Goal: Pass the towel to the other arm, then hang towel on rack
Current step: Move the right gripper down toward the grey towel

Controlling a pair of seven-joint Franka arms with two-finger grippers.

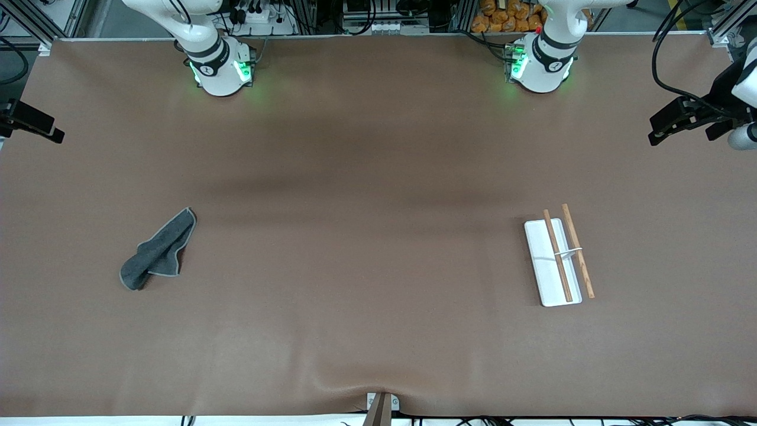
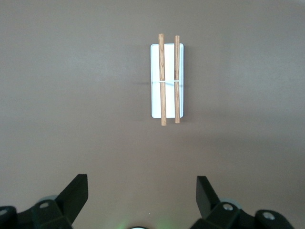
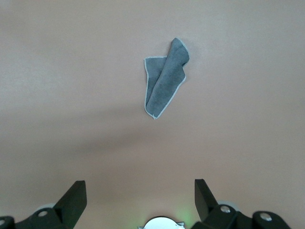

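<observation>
No brand, label or lettering can be read on anything here. On the smooth brown table (image 1: 378,284), the small dark grey soft towel (image 1: 158,251) lies crumpled and folded over itself, its thin pale stitched edge showing, toward the right arm's end. Toward the left arm's end sits the flat white rectangular rack (image 1: 550,266) with two thin brown wooden rods and a slim white crosspiece. The left gripper (image 2: 142,193) hangs over the table with its black fingers spread and empty; the right gripper (image 3: 140,193) likewise.
</observation>
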